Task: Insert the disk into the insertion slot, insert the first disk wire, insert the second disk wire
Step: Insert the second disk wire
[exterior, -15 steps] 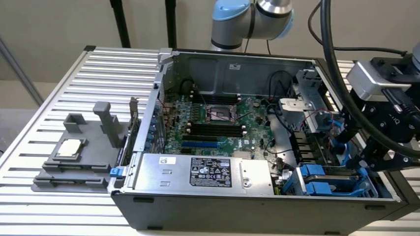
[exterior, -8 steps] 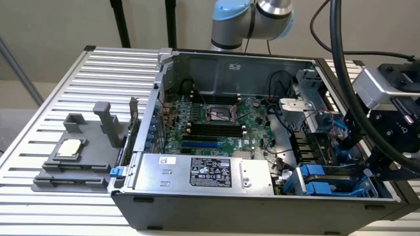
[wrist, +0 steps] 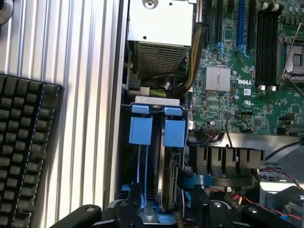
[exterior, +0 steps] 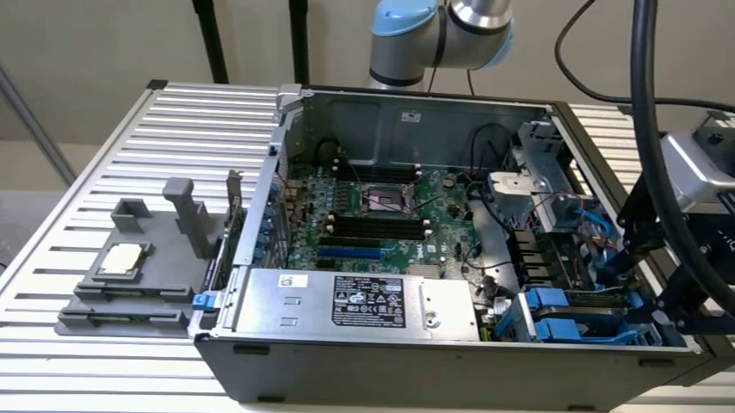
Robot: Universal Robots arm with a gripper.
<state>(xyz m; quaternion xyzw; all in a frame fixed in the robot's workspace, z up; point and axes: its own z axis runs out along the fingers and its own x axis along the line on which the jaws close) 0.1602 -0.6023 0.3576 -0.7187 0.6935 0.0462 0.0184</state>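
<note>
Here, an open computer case (exterior: 460,335) lies on its side on a ribbed metal counter (exterior: 126,155). The landmark is the silver power-supply box (exterior: 356,301) along the case's near wall. Behind it sits the green motherboard (exterior: 379,215). On the exterior view's right of the box, in the case's near corner, is the insertion slot (exterior: 574,314), a grey bay with blue clips. The disk (wrist: 168,166) stands edge-on in the bay, and the blue tabs of its carrier (wrist: 174,127) face the power-supply box.

The gripper (wrist: 161,206) hangs over the far end of the bay from the box. Its two dark fingers (wrist: 135,202) straddle the disk's edge, one on each side. Whether they actually press on the disk, I cannot tell.

Red and blue wires (exterior: 580,219) lie loose beyond the bay, away from the box. Outside the case, on the exterior view's left, a grey fixture (exterior: 132,275) rests on the counter. A black keyboard (wrist: 23,152) lies on the counter too.
</note>
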